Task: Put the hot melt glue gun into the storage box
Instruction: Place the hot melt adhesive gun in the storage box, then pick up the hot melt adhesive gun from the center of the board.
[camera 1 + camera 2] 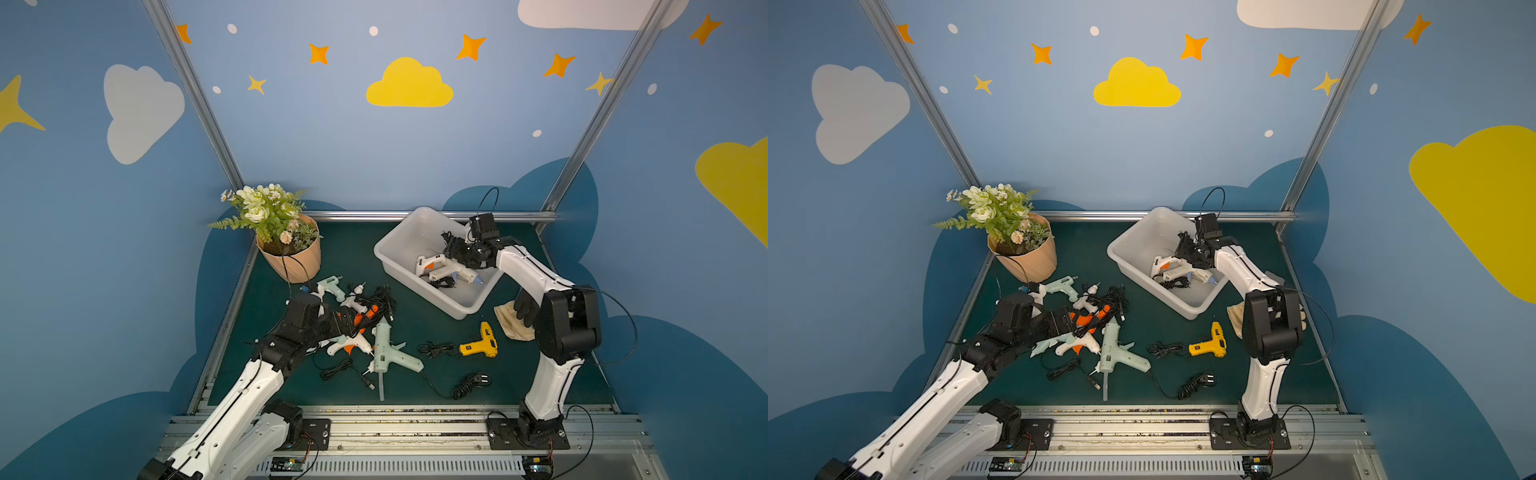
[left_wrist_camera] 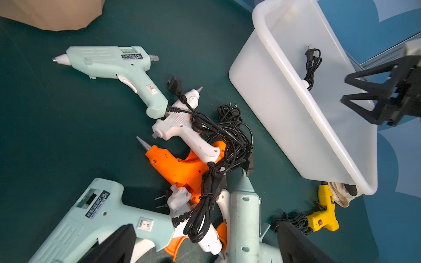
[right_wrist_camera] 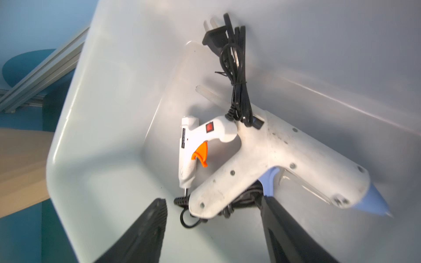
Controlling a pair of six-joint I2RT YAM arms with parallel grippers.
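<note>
The hot melt glue gun (image 3: 284,164) is a large, scuffed white pistol-shaped tool with a pale blue trigger, a pale blue cone nozzle and a wire stand under the barrel. It lies on its side on the floor of the storage box (image 1: 409,232), seen in both top views (image 1: 1187,274). Its handle rests across the tip of a small white glue gun (image 3: 189,150) with an orange trigger and a red switch. A bundled black cord (image 3: 237,68) with a plug lies against both guns.

The right arm rises from its base, bends at a raised elbow and slants forward over the near rim of the box. The right gripper (image 3: 213,200) points down into the box just above the gun. Its jaws stand apart, with the butt of the handle between them and nothing clamped.

The left arm stretches low over the green mat (image 1: 415,332). The left gripper (image 2: 206,224) hangs wide apart and empty over a tangled heap of glue guns (image 2: 182,168) lying outside the box.
</note>
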